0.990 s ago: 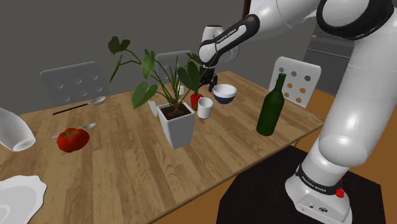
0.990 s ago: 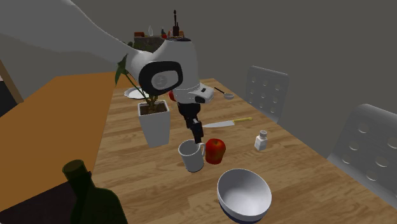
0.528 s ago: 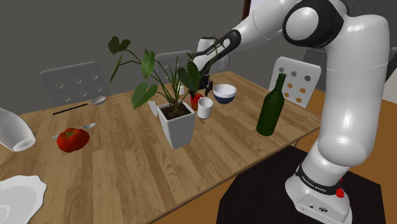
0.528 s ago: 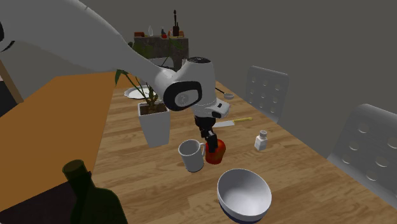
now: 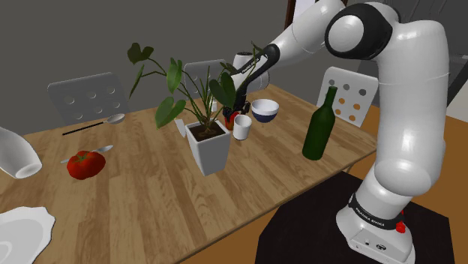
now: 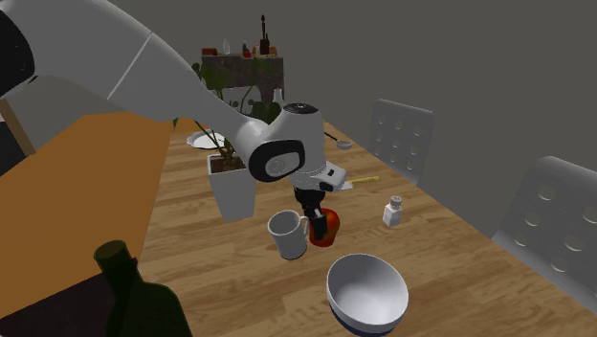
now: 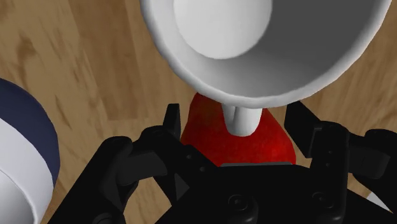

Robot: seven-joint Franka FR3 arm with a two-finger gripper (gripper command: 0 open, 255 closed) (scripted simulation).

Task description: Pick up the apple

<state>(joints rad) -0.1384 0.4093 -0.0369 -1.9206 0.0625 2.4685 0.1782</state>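
The red apple [image 6: 328, 225] rests on the wooden table [image 6: 230, 278], right beside a white mug [image 6: 286, 236]. My black gripper [image 6: 314, 223] has come straight down over it. In the wrist view the apple [image 7: 219, 137] sits between the two fingers, one finger [image 7: 172, 119] on each side, but the gripper [image 7: 234, 121] is still open around it. The mug [image 7: 267, 51] looms just beyond the apple. From the shoulder view the apple [image 5: 231, 118] is partly hidden by plant leaves, with the gripper [image 5: 238, 111] on it and the mug [image 5: 241, 126] next to it.
A dark blue and white bowl [image 6: 366, 292] stands close to the mug. A plant in a white pot [image 5: 208, 146] is beside the arm. A green bottle [image 5: 320, 124], a knife [image 6: 346, 183], a small shaker [image 6: 391, 211] and a red vegetable [image 5: 85, 163] also lie on the table.
The gripper came down from above the mug onto the apple, and its fingers are still open around the apple. The apple and mug have not moved.
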